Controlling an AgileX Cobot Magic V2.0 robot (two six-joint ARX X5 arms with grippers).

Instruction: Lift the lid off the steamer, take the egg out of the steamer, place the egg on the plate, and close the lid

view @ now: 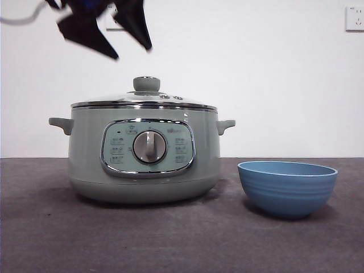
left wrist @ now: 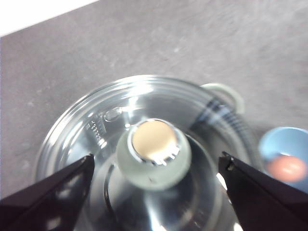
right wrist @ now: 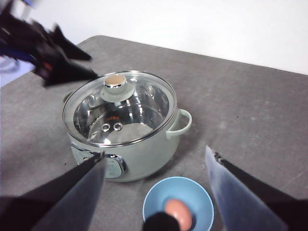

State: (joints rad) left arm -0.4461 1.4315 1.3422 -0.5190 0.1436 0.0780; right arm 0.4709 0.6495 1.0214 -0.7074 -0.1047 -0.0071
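The pale green steamer stands left of centre with the glass lid seated on it. My left gripper hangs open a little above the lid's green knob, one jaw on each side. The front view shows it at the top left. The pinkish egg lies inside the plate, a blue bowl, to the right of the steamer. My right gripper is open and empty, high over the near side of the pot and the plate.
Grey table surface runs in front of both vessels. A white wall stands behind, with a socket at the top right. The steamer's side handle points toward the plate.
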